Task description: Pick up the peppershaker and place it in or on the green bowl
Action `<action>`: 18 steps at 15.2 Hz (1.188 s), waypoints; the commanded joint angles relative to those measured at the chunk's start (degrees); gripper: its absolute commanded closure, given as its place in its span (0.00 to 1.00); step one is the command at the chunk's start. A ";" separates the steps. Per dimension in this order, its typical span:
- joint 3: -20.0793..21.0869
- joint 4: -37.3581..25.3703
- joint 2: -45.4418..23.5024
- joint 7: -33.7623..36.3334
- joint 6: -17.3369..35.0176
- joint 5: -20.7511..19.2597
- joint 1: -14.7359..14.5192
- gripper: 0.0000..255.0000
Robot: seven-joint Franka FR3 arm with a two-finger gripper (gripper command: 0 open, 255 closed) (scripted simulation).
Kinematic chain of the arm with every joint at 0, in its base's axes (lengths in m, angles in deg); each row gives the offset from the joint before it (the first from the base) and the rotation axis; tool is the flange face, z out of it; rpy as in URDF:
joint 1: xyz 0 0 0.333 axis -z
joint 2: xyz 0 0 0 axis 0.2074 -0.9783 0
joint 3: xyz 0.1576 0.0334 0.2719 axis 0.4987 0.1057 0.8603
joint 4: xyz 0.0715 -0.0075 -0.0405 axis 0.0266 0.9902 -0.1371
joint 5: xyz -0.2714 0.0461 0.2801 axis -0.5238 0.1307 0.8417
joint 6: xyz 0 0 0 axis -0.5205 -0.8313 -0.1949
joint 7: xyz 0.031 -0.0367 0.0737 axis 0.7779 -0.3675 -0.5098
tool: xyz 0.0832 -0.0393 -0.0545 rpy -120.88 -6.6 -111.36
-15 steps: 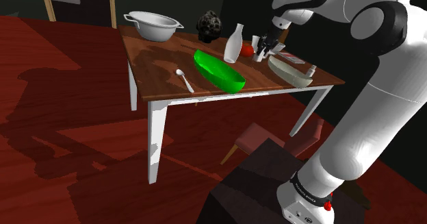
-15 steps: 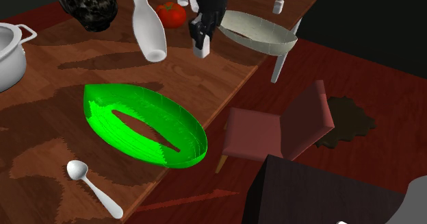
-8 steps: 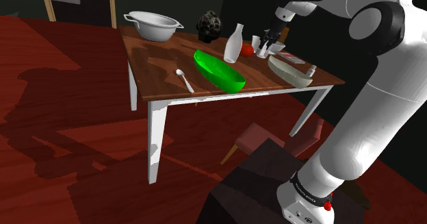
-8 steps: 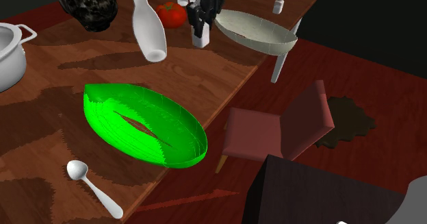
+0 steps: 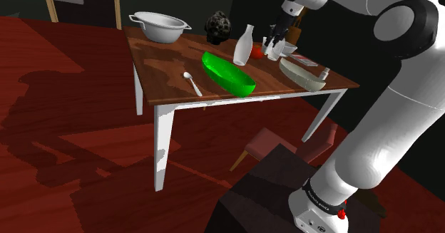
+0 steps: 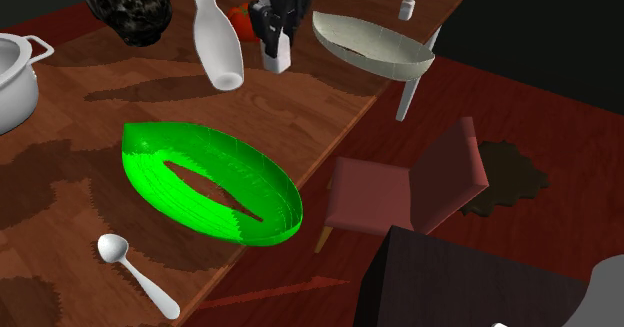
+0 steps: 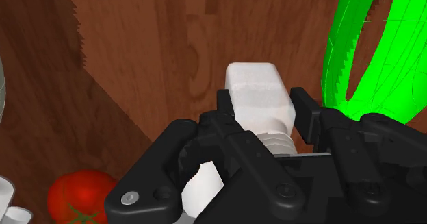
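The white shaker (image 6: 277, 53) is clasped between the two black fingers of the gripper (image 6: 276, 27), which grips it by its upper part so that the shaker's square base points down at the wood. In the wrist view the shaker (image 7: 254, 101) sits tight between the gripper (image 7: 263, 109) pads, over bare table (image 7: 157, 44), with the green bowl (image 7: 352, 58) just beyond one finger and the tomato (image 7: 82, 195) on the other side. In the second exterior view the shaker hangs between a white bottle (image 6: 215, 40) and a pale bowl (image 6: 375, 45), close by the tomato (image 6: 240, 17). The green bowl (image 6: 250, 190) lies apart from it, along the table (image 6: 310, 105) edge that faces the red chair (image 6: 410, 185). A spoon (image 6: 135, 270) lies beyond the green bowl near that same edge. A white pot (image 5: 160, 26) stands at a far corner, a dark rock (image 5: 218, 26) near it on the far edge.
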 commanded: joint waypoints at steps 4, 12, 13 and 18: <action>3.34 0.81 1.09 7.63 0.29 -2.20 -3.81 1.00; 8.39 -0.46 0.48 18.64 -0.15 -4.50 -9.24 1.00; 8.97 -0.95 0.13 19.93 -0.31 -4.68 -9.90 1.00; 10.28 0.40 -0.53 22.83 1.66 -5.16 -11.36 1.00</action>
